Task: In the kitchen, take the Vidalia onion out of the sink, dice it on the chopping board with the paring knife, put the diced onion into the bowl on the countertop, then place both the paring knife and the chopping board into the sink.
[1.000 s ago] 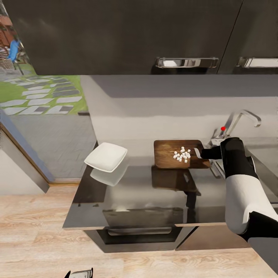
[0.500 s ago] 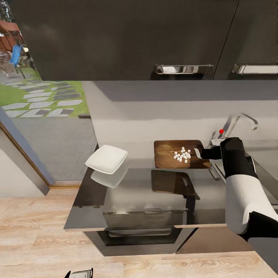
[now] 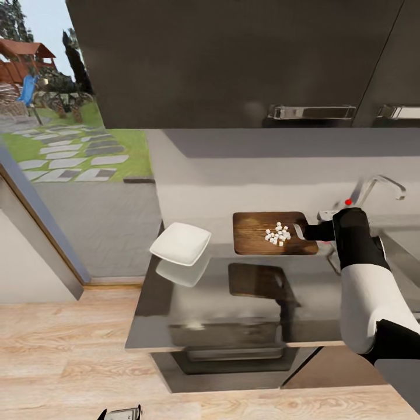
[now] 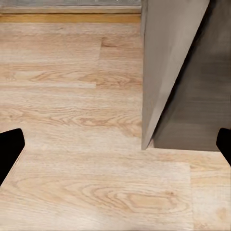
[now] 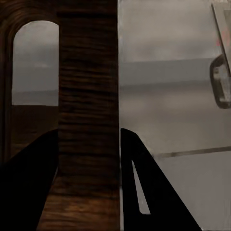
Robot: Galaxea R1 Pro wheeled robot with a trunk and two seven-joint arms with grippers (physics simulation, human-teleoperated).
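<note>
The brown chopping board [image 3: 256,233] hangs level above the glossy countertop [image 3: 233,315], its reflection showing below it. A small heap of white diced onion [image 3: 277,234] lies on the board. My right gripper [image 3: 303,232] is shut on the board's handle end; the right wrist view shows the board [image 5: 86,96] clamped in my right gripper [image 5: 88,132] beside the handle hole. The white bowl [image 3: 181,244] sits at the countertop's left end, left of the board. My left gripper [image 3: 119,413] hangs low and open [image 4: 115,144] over the floor. The paring knife is out of view.
The chrome faucet [image 3: 379,185] with a red knob rises behind my right arm, with the sink's edge [image 3: 402,233] beside it. Dark wall cabinets [image 3: 233,58] hang overhead. A grey drawer front [image 3: 233,350] sits under the worktop. Wooden floor [image 3: 58,361] spreads left.
The whole view has shifted, so the camera moved. The held board now stands closer to the bowl and farther from the faucet. The right gripper's hold is unchanged.
</note>
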